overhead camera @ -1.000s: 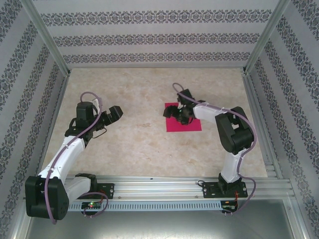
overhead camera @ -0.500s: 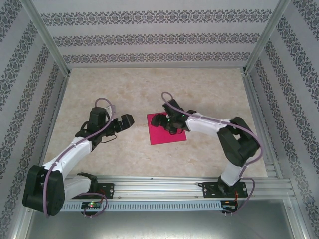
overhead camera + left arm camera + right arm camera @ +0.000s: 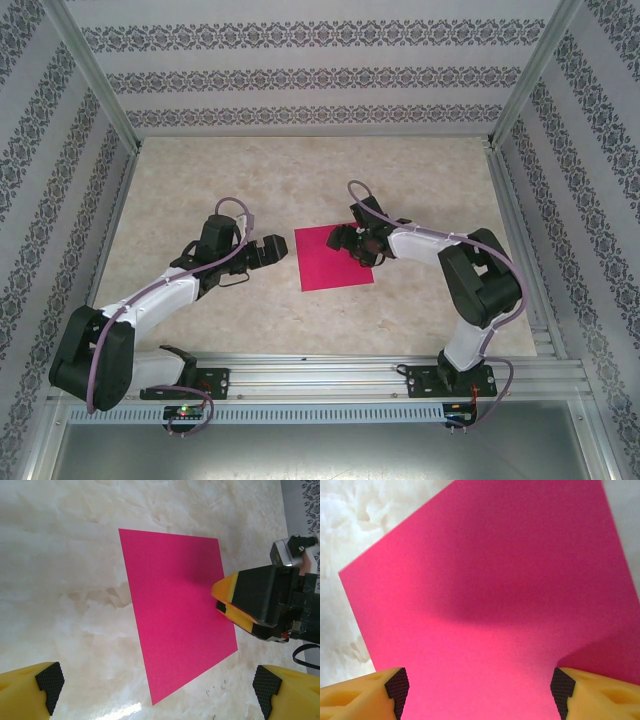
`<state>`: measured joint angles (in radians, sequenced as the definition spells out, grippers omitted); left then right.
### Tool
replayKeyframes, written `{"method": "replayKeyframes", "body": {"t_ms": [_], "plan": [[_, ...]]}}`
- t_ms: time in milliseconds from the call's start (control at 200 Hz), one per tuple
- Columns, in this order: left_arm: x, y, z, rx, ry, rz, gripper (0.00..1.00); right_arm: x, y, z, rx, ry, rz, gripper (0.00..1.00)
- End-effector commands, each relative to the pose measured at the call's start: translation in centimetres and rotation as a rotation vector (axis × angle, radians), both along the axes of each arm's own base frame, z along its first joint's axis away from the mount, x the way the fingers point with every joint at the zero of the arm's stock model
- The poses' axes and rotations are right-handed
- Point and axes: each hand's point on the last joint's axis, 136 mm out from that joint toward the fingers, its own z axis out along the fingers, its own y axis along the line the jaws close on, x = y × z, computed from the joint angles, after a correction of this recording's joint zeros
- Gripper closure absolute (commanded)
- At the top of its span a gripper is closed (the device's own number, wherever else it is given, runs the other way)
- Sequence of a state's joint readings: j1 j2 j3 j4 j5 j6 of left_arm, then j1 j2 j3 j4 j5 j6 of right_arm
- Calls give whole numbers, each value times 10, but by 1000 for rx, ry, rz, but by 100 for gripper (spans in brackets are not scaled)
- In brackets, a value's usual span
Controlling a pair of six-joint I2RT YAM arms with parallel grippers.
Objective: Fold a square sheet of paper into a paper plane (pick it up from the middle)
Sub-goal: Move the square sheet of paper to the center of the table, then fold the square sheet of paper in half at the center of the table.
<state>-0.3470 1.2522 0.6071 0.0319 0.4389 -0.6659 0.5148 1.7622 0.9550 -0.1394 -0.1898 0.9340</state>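
I record the left gripper (image 3: 272,250) low over the tabletop (image 3: 200,180), fingers spread wide and holding nothing, just left of the square sheet of paper (image 3: 330,262). The sheet lies unfolded near the tabletop's middle. At its far right part the right gripper (image 3: 348,240) sits over the sheet, fingers likewise spread, pinching nothing. I cannot confirm contact.

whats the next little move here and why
Probably lower the right hand and pinch up the square sheet of paper. The sheet lies flat and unfolded on the table. The right hand hangs open right above it, and the left hand, also open, sits just off its left edge.
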Motion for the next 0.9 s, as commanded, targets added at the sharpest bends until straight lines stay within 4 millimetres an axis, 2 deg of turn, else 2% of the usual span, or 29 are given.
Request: {"method": "replayKeyframes", "body": {"t_ms": [0, 95, 135, 185, 245, 375, 415, 470, 590, 724, 894], "plan": [[11, -4, 14, 4, -60, -1, 0, -35, -12, -38, -68, 109, -151, 21], [13, -4, 15, 7, -65, -1, 0, -42, -1, -37, -73, 86, -153, 21], [14, -4, 15, 14, -67, -2, 0, -40, -2, -33, -100, 76, -138, 20], [15, -3, 15, 23, -70, -2, 0, -39, -12, -24, -173, 75, -132, 18], [16, -2, 15, 34, -75, -2, 0, -32, -20, -3, -237, 25, -104, 15], [20, 6, 16, 79, -80, 34, 0, -16, -10, 48, -287, -106, 91, 7], [23, 11, 15, 101, -80, 60, 0, -16, -7, 58, -321, -126, 159, 3], [24, 18, 14, 126, -80, 89, 0, -17, -6, 68, -382, -137, 225, 2], [26, 29, 11, 172, -76, 138, 0, -28, -22, 70, -524, -12, 234, 2], [27, 47, 2, 210, -52, 220, 0, -32, -1, 58, -555, 50, 300, 2], [25, 57, 1, 240, -41, 240, 0, -28, 16, 40, -586, 101, 330, 2]]}}
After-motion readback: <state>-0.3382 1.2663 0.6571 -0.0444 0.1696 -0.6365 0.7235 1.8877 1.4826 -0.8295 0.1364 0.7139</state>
